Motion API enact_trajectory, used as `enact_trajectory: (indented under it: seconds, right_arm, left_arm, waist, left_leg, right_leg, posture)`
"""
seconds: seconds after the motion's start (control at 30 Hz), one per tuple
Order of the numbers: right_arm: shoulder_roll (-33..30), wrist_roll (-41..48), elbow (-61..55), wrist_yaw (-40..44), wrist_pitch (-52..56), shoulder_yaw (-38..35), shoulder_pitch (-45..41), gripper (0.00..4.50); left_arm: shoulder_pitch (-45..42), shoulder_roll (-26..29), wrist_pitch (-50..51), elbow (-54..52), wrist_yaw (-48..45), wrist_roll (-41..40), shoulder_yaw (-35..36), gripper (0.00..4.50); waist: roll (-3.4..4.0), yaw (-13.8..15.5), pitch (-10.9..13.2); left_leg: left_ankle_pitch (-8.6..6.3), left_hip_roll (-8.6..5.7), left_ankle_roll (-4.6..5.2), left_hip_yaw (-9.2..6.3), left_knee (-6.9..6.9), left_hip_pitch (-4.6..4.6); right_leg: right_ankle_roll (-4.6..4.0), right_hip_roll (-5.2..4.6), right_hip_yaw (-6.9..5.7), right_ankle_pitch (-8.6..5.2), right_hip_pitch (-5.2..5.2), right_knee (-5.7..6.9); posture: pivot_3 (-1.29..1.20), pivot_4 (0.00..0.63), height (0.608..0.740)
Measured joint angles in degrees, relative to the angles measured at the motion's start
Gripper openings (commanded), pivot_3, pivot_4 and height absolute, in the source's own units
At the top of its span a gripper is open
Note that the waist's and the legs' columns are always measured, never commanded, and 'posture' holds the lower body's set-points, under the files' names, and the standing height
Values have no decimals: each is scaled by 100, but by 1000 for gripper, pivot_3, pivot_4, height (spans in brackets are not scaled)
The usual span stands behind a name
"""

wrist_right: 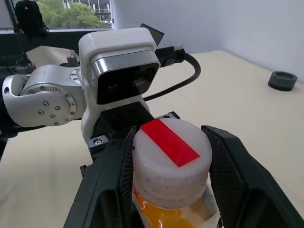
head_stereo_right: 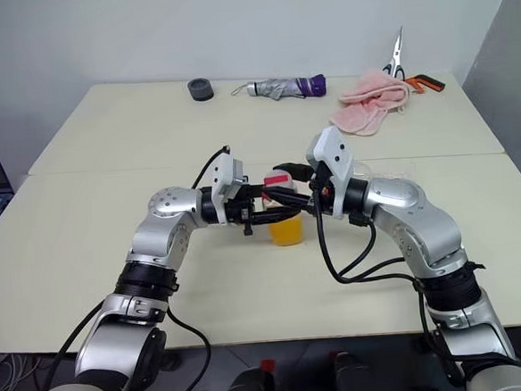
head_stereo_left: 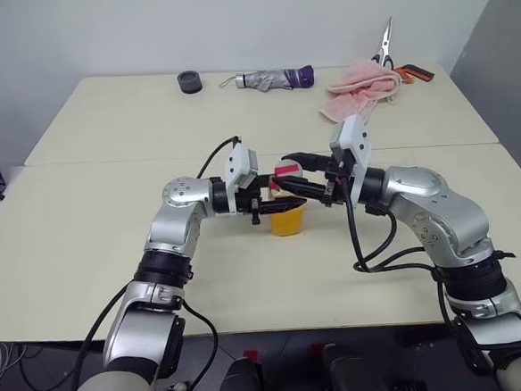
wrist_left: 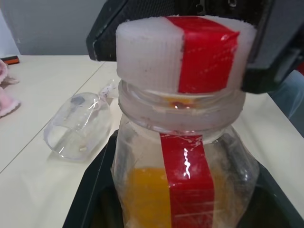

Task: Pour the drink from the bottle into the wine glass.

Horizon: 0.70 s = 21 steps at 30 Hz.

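Left claw (head_stereo_left: 263, 204) grips the bottle (head_stereo_left: 287, 213); right claw (wrist_right: 171, 161) apparently pinches its cap (wrist_right: 172, 154).

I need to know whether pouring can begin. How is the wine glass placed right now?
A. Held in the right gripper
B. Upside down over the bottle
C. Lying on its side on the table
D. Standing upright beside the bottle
C: in the left wrist view the wine glass lies tipped over on the table, beyond the bottle.

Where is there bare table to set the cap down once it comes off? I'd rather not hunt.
The near table in front of the bottle is bare, as is the wide stretch left of the left gripper. It is crowded behind the right gripper, where the wine glass lies on its side, and along the far edge: umbrella, pink towel, scissors.
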Motion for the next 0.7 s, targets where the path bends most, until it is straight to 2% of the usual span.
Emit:
enact_trajectory:
  seconds: [0.17,0.33,0.47,0.6,0.7]
  right_arm:
    - [-4,-392,-72,13,-669,126,92,1752]
    - [328,578,-118,-71,-60,-420,252,1741]
    - [60,1093,-441,-291,393,-1044,437,1741]
    - [-534,1167,-732,-306,473,-1487,1317,1741]
    - [-894,637,-463,-358,139,-1651,2329,1741]
  left_arm:
    - [8,-6,29,-8,14,5,-14,1846]
    - [8,-8,29,-32,14,3,-14,1845]
    - [24,-3,37,-105,23,-1,-14,1845]
    - [91,49,97,-166,29,-14,-1,1845]
    - [134,76,117,-175,37,-18,3,1845]
  waist:
    - [0,-2,0]
    - [1,3,0]
    - [0,10,0]
    - [0,30,0]
    - [0,24,1]
  left_leg:
    - [0,0,0,0,0,0]
    - [0,2,-1,-2,0,0]
    - [0,2,0,-3,0,-3]
    - [-1,-6,1,-2,-2,-4]
    - [-1,-9,2,1,-1,-2]
  right_leg:
    - [0,0,-1,0,0,0]
    - [-1,-4,0,0,0,2]
    - [-1,-7,-1,0,0,-1]
    - [0,-7,-1,0,5,-9]
    - [1,-6,3,0,5,-8]
  posture:
    - [0,150,740]
    - [0,150,740]
    - [0,150,740]
    - [0,150,740]
    - [0,150,740]
